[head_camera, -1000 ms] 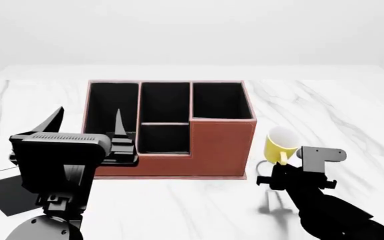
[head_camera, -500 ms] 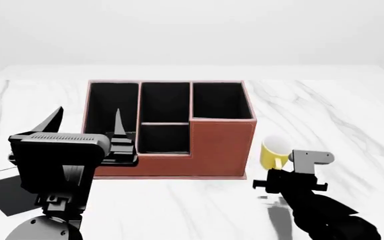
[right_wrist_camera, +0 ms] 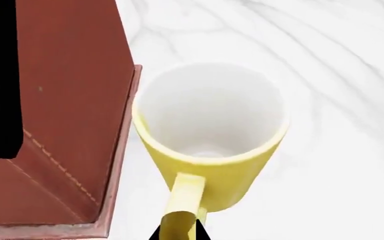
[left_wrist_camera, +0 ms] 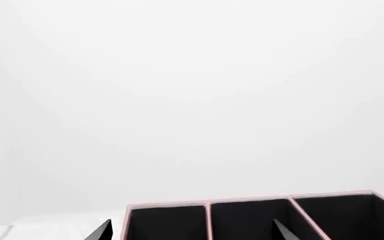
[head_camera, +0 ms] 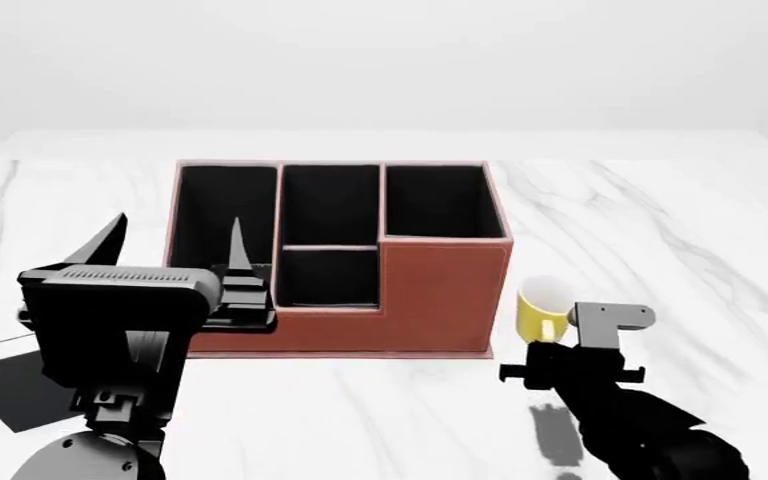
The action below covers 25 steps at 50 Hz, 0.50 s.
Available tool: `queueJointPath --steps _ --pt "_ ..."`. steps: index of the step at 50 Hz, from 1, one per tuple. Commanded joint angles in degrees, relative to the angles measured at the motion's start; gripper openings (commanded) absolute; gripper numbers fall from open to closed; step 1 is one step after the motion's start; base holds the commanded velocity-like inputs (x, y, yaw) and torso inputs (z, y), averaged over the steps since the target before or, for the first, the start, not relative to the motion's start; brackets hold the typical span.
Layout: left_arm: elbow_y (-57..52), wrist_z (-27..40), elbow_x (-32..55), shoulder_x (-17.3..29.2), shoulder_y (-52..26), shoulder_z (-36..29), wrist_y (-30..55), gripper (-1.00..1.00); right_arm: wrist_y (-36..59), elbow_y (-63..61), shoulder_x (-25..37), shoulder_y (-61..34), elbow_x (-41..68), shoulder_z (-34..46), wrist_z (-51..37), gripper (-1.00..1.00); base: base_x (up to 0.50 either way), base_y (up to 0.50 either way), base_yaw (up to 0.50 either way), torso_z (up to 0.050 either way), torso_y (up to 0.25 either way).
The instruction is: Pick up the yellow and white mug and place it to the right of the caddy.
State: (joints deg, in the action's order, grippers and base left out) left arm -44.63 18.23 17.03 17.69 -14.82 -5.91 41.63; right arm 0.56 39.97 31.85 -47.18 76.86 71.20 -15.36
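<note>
The yellow and white mug (head_camera: 542, 306) is just right of the reddish-brown caddy (head_camera: 438, 290), near its front right corner. In the right wrist view the mug (right_wrist_camera: 212, 125) shows its white inside, and its rim overlaps the base edge of the caddy (right_wrist_camera: 65, 100). My right gripper (right_wrist_camera: 178, 233) is shut on the mug's yellow handle (right_wrist_camera: 184, 197). From the head, the right gripper (head_camera: 564, 340) is close in front of the mug. My left gripper (head_camera: 171, 250) is open in front of the caddy's left end, holding nothing. The left wrist view shows the caddy (left_wrist_camera: 209, 222) beyond the open left gripper (left_wrist_camera: 192, 236).
A flat black object (head_camera: 4, 385) lies on the white marble table (head_camera: 678, 230) at the near left, beside my left arm. The caddy's compartments are black-lined, with the right corner section taller.
My right gripper has carried the mug leftward and nearer, bringing it close beside the caddy's right wall. The left arm has not moved.
</note>
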Motion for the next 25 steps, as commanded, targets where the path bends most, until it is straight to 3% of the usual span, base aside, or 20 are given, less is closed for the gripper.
queueJointPath --steps 1,2,3,14,25 --pt "0.03 0.24 0.23 0.17 0.01 -0.12 -0.13 1.0 1.17 2.17 -0.57 -0.01 0.19 0.04 -0.07 -1.0 0.0 0.0 0.0 0.0 0.0" --pt "0.02 0.26 0.25 0.18 0.02 -0.13 -0.14 1.0 1.22 1.89 -0.45 -0.02 0.19 0.03 -0.18 -1.0 0.0 0.0 0.0 0.0 0.0" --pt "0.01 0.28 0.27 0.2 0.02 -0.14 -0.15 1.0 1.22 1.45 -0.25 -0.02 0.16 0.02 -0.41 1.0 0.0 0.0 0.0 0.0 0.0" --pt "0.06 0.49 0.52 0.35 -0.07 -0.27 -0.19 1.0 -0.07 -7.69 4.07 0.6 -0.69 -0.44 -5.77 1.0 0.0 0.0 0.0 0.0 0.0" --pt "-0.04 0.69 0.86 0.5 -0.15 -0.3 -0.17 1.0 -1.98 -29.37 14.5 2.94 -3.31 -0.57 -18.06 1.0 0.0 0.0 0.0 0.0 0.0"
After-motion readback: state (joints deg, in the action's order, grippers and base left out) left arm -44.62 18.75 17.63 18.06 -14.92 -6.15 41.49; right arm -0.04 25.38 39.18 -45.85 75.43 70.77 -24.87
